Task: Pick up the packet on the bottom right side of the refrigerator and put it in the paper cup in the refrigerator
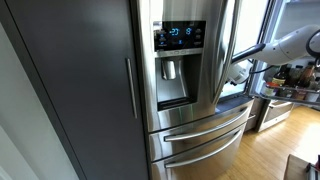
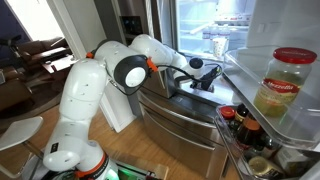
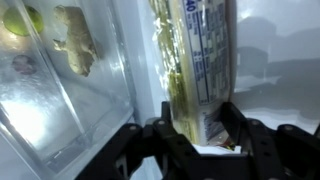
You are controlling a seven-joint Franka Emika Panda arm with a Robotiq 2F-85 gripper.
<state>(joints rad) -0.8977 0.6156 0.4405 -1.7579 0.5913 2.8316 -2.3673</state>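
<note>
The stainless-steel refrigerator (image 1: 200, 125) has its right door open. My arm reaches into its lower right part in both exterior views. In the wrist view a tall yellow-green packet (image 3: 195, 60) with a white printed label stands between my black gripper fingers (image 3: 200, 135), which are still closing on it. The gripper also shows in an exterior view (image 2: 205, 78), low inside the fridge. A white paper cup (image 2: 220, 46) stands on a shelf deeper in, above and behind the gripper. The packet is hidden in both exterior views.
A clear crisper drawer (image 3: 60, 100) with ginger (image 3: 75, 40) and a lime (image 3: 20, 20) sits left of the packet. The open door holds a large jar (image 2: 283, 85) and bottles (image 2: 245, 125). A dark-grey cabinet panel (image 1: 80, 80) stands beside the fridge.
</note>
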